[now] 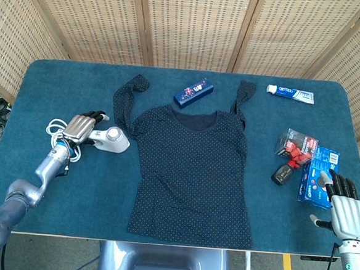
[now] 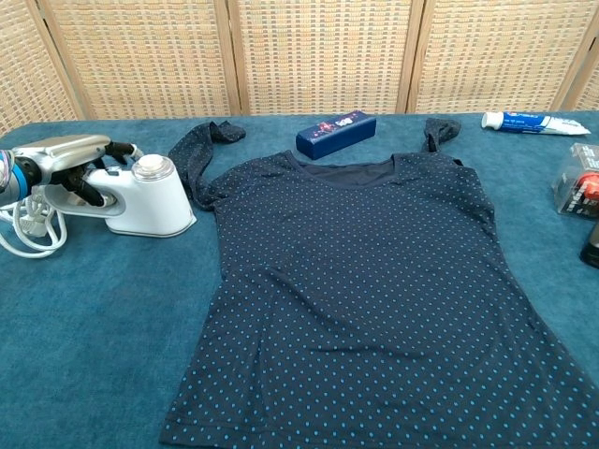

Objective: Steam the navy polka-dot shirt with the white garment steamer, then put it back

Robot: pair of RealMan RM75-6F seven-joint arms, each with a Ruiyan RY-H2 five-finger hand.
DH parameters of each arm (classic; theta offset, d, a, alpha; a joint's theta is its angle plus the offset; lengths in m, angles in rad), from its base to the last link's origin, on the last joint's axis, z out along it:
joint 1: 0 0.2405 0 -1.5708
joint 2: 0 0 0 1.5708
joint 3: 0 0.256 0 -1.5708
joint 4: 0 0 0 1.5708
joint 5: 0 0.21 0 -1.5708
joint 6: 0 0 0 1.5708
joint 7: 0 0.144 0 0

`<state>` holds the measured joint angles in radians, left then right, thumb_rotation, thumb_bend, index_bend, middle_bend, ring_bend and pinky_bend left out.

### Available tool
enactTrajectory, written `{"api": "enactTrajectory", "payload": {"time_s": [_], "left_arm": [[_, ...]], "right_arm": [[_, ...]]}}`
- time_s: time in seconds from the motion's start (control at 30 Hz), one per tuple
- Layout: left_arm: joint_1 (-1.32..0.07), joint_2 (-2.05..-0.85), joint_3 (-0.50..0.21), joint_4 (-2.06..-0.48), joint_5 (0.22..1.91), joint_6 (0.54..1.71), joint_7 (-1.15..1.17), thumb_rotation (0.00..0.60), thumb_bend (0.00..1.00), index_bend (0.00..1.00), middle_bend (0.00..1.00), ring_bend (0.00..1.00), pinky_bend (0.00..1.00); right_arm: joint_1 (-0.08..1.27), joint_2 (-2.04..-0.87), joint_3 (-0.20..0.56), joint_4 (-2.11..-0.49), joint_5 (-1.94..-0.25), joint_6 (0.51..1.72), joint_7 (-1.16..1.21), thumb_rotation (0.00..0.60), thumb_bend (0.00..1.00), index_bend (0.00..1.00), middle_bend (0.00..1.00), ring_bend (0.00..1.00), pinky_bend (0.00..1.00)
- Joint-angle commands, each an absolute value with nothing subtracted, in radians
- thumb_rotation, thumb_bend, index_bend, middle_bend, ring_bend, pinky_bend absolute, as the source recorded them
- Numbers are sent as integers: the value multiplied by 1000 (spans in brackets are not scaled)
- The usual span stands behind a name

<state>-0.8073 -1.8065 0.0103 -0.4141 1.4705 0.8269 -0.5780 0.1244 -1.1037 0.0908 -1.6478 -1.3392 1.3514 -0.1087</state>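
Near right edge: the right hand (image 1: 346, 208) hovers with fingers spread, holding nothing. Centre: the navy polka-dot shirt (image 1: 193, 170) lies flat on the table (image 1: 58, 200). Left: the white garment steamer (image 2: 145, 196) stands on the table, the left hand (image 2: 61, 164) open at its handle. Far: a toothpaste tube (image 1: 290, 93).

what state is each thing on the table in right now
white garment steamer: set down on the table, left of the shirt
left hand: fingers opened out at the steamer's handle
navy polka-dot shirt: spread flat, sleeves up
white cord: coiled beside the steamer
blue box: lying above the collar
toothpaste tube: lying flat, capped
right hand: holds nothing, fingers apart, by the blue packet
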Motion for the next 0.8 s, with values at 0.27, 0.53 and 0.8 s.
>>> {"api": "enactTrajectory", "payload": {"time_s": [0.27, 0.53, 0.8], "left_arm": [[-785, -1590, 4, -796, 1469, 829, -508, 598, 0, 0, 0, 0, 0], [-759, -1444, 8, -1013, 1464, 864, -334, 598, 0, 0, 0, 0, 0], [-732, -1389, -1, -1111, 1450, 891, -282, 600, 0, 0, 0, 0, 0]], "right_arm": [[119, -1096, 86, -1662, -1361, 1368, -101, 600, 0, 0, 0, 0, 0], [114, -1092, 78, -1674, -1385, 1382, -100, 600, 0, 0, 0, 0, 0], [107, -1090, 73, -1687, -1404, 1401, -106, 600, 0, 0, 0, 0, 0]]}}
